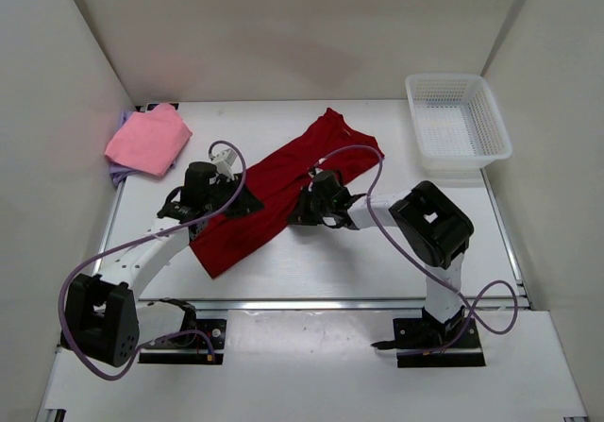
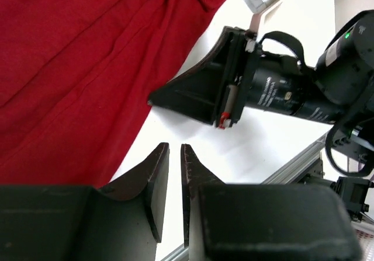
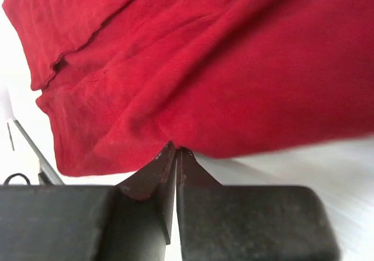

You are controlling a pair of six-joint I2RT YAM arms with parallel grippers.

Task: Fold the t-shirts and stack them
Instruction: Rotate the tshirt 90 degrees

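Right gripper [image 3: 176, 150]: jaws pressed together on the near edge of the dark red t-shirt [image 1: 247, 231]; the fabric puckers right at the tips. The rest of the shirt spreads ahead of it and to both sides, lying flat in soft creases on the table [image 1: 330, 263].

Left gripper [image 2: 173, 147]: jaws nearly together with a thin slit between them and nothing in it. The tips are well above the shirt's edge, with red cloth ahead and to their left and bare table to their right. The right gripper sits just ahead and to the right of them, on the same edge.

Pink t-shirt [image 1: 146, 139]: folded, lying on the lavender t-shirt [image 1: 116, 172], well apart beyond the left gripper, at the far left corner.

White basket [image 1: 462, 162]: far right, well apart from the right gripper.
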